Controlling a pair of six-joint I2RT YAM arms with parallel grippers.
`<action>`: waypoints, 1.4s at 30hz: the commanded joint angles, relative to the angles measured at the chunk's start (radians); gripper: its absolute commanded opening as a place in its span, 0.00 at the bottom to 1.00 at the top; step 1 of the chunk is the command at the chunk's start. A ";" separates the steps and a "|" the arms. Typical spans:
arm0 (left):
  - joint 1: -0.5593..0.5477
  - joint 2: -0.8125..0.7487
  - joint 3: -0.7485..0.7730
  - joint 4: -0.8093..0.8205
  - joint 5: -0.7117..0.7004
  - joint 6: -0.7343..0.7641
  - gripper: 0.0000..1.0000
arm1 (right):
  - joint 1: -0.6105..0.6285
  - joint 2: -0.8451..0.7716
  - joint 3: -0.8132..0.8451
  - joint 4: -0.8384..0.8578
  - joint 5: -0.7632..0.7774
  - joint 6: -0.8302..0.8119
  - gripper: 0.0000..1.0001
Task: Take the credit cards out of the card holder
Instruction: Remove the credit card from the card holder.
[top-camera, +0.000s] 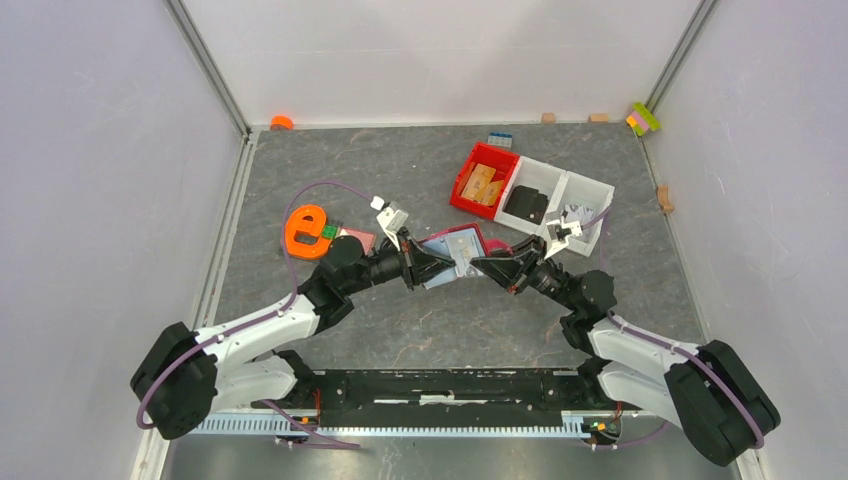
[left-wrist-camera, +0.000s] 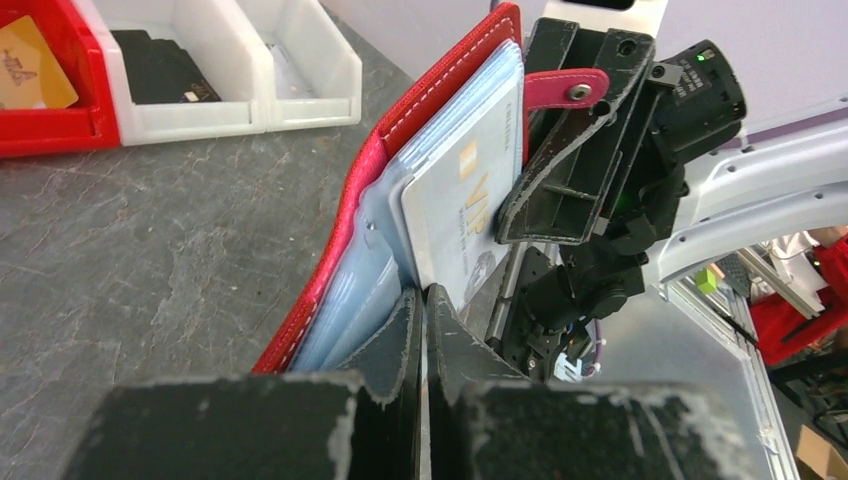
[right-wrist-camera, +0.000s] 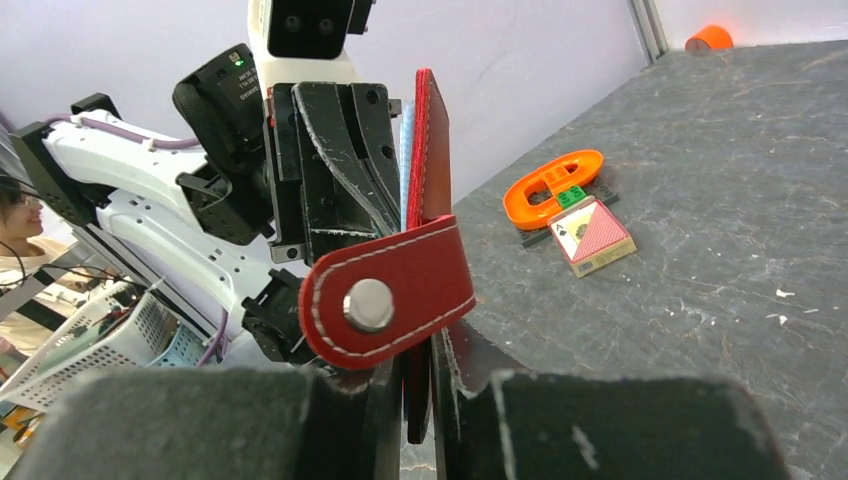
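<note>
The dark red card holder (top-camera: 458, 246) is held open above the table's middle, between both grippers. My left gripper (left-wrist-camera: 424, 300) is shut on the lower edge of a light grey credit card (left-wrist-camera: 462, 195), which sticks out of the holder's clear sleeves beside the red stitched cover (left-wrist-camera: 400, 130). Light blue clear sleeves lie behind it. My right gripper (right-wrist-camera: 432, 350) is shut on the holder's red cover (right-wrist-camera: 432, 140), with the snap strap (right-wrist-camera: 385, 290) hanging over its fingers. In the top view the left gripper (top-camera: 430, 268) and the right gripper (top-camera: 488, 266) face each other.
A bright red bin (top-camera: 485, 180) with yellow-gold cards and two white bins (top-camera: 560, 200) stand at the back right. An orange letter piece (top-camera: 305, 232) and a playing-card box (top-camera: 355, 240) lie to the left. Small blocks (top-camera: 643, 118) sit by the back wall.
</note>
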 joint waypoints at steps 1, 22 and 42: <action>-0.019 -0.005 0.051 -0.062 -0.047 0.058 0.02 | 0.033 -0.041 0.049 -0.058 0.001 -0.058 0.16; -0.020 -0.045 0.049 -0.167 -0.211 0.069 0.02 | -0.006 -0.169 0.014 -0.251 0.176 -0.122 0.01; -0.018 -0.069 0.022 -0.152 -0.239 0.073 1.00 | -0.080 -0.229 -0.061 -0.101 0.151 -0.007 0.00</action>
